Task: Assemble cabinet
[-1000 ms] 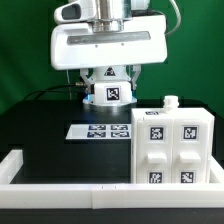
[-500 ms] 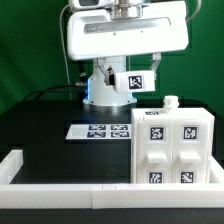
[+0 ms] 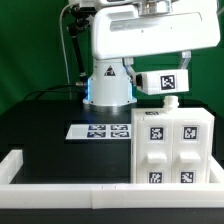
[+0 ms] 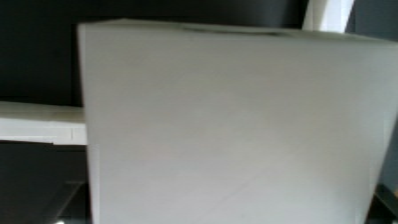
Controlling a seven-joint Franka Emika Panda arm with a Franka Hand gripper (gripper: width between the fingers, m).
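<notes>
The cabinet body point(image 3: 170, 150), a blocky white box with several black-and-white tags on its front, stands at the exterior view's right on the black table. A small white knob point(image 3: 170, 102) sticks up from its top. My gripper point(image 3: 161, 72) hangs under the big white wrist housing and holds a small white tagged panel point(image 3: 162, 83) in the air just above the cabinet's top. That panel point(image 4: 222, 130) fills almost the whole wrist view, so the fingers show only partly at the bottom corners there.
The marker board point(image 3: 98, 130) lies flat on the table to the left of the cabinet. A long white border rail point(image 3: 70, 172) runs along the front and up the left side. The arm's base point(image 3: 108, 88) stands behind.
The gripper with the small tagged panel has moved to the exterior view's right and slightly up, from in front of the arm's base to above the cabinet.
</notes>
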